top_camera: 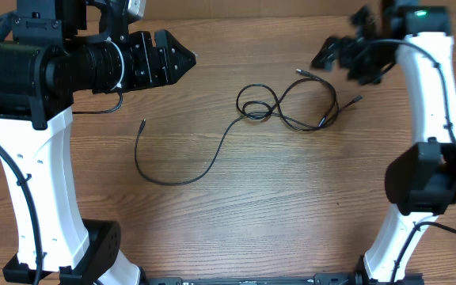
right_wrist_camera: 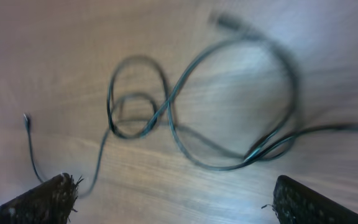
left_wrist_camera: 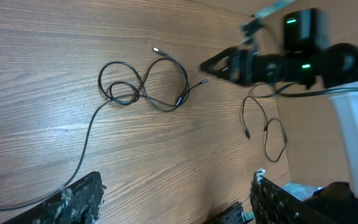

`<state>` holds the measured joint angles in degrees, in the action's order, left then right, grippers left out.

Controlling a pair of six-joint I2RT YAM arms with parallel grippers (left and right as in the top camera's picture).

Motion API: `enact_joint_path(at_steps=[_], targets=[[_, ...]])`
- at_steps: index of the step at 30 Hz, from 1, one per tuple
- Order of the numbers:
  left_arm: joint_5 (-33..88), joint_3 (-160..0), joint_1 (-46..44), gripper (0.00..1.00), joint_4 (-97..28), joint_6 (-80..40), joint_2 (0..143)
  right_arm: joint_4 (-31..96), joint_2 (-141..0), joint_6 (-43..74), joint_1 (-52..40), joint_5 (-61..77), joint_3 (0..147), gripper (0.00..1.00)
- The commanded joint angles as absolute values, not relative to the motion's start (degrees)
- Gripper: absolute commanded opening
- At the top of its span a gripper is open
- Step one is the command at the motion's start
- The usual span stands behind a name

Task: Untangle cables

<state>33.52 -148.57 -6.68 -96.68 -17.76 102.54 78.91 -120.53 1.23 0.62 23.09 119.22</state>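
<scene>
The cables (top_camera: 287, 107) lie on the wooden table as a knot of thin black loops right of centre. One long tail curves left to a plug end (top_camera: 143, 124). My left gripper (top_camera: 187, 57) hovers up left of the knot, well apart from it, open and holding nothing. In the left wrist view the cables (left_wrist_camera: 145, 84) lie far ahead of the open left gripper (left_wrist_camera: 179, 190). My right gripper (top_camera: 318, 60), blurred, hangs just above the knot's upper right. Its view shows the blurred cables (right_wrist_camera: 185, 118) beyond the wide-open, empty right gripper (right_wrist_camera: 173, 196).
The white left arm column (top_camera: 42, 182) and right arm column (top_camera: 438, 103) stand at the table's two sides. A thin wire (left_wrist_camera: 266, 130) dangles under the right arm. The table's edge (left_wrist_camera: 286, 155) runs near that arm.
</scene>
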Motion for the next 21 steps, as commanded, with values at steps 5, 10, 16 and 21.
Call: enact_joint_path(at_steps=[5, 10, 16, 21], targets=[[32.6, -148.6, -6.8, 0.76, -96.8, -15.4, 101.1, 75.7, -120.7, 3.8, -6.9, 22.3, 109.8, 0.85], [32.6, -148.6, -6.8, 0.76, -96.8, -15.4, 101.1, 67.8, -120.7, 15.9, -11.3, 21.2, 103.9, 0.78], [32.6, -148.6, -6.8, 0.76, -96.8, -15.3, 101.1, 58.6, -120.7, 37.3, -14.6, 17.5, 99.2, 0.64], [32.5, -148.6, -6.8, 0.76, -96.8, -14.1, 101.1, 56.6, -120.7, 51.6, -17.5, 11.4, 97.2, 0.77]])
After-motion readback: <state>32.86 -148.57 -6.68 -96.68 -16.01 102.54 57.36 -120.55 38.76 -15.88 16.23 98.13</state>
